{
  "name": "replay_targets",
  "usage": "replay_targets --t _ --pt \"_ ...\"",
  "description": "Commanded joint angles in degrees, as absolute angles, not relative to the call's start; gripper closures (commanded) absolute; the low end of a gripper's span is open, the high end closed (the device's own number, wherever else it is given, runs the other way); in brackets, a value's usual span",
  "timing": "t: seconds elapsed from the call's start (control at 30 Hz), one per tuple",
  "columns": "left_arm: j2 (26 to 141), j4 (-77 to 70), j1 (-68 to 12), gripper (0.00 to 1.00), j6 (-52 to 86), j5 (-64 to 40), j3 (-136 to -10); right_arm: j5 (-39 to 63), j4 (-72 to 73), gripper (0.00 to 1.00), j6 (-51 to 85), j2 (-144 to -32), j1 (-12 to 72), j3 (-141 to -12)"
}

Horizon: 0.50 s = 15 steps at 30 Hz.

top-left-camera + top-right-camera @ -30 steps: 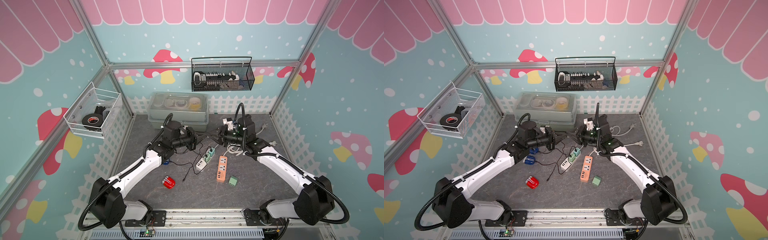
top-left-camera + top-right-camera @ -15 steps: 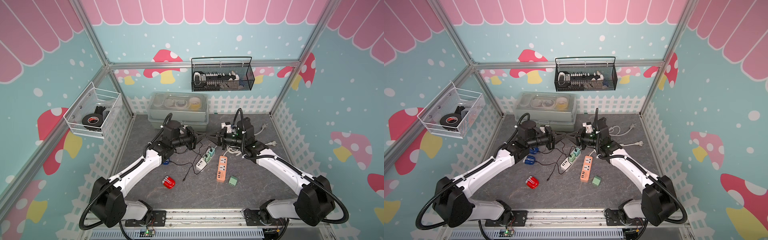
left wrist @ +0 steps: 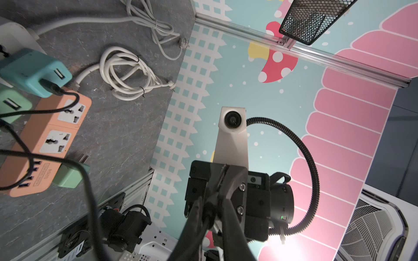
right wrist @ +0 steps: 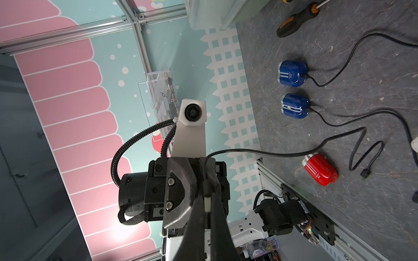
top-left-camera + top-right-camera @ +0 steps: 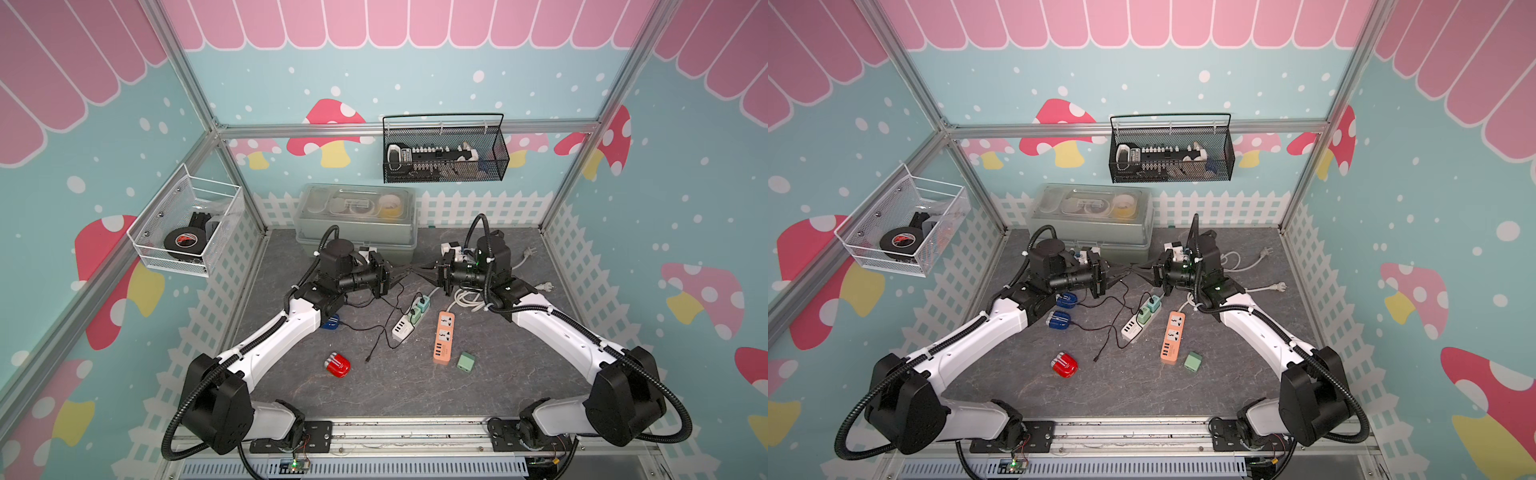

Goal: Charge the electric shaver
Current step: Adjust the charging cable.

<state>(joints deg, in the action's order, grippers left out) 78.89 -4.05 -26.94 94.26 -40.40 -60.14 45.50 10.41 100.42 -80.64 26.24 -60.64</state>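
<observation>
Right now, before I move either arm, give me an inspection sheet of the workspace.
Surface: grey table, flat stone-pattern top.
Job's things: red shaver lies unplugged near the front; white power strip carries teal adapter and mint adapter.
Clutter: blue shavers, each with a lead plugged in; orange power strip; loose green adapter; screwdriver; grey box.
Grippers: left gripper and right gripper meet tip to tip above the table; right shut on the black cable; left unclear.
Cables: black cable runs from the grippers to a free plug beside the red shaver; white cords coiled.
Surroundings: black wire basket and white wire basket with tape roll hang on the walls.
</observation>
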Motion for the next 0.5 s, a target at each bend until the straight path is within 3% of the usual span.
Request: replay_targets --t 0.0,0.47 --pt "79.67 -7.2 -25.98 0.82 93.62 -46.04 -59.32 50.67 15.34 1.0 103.91 -82.58 25.86 -61.88" --pt "80.01 -8.07 -23.73 0.83 92.55 -46.74 -57.29 53.26 21.64 1.0 108.61 -82.4 25.4 -59.71"
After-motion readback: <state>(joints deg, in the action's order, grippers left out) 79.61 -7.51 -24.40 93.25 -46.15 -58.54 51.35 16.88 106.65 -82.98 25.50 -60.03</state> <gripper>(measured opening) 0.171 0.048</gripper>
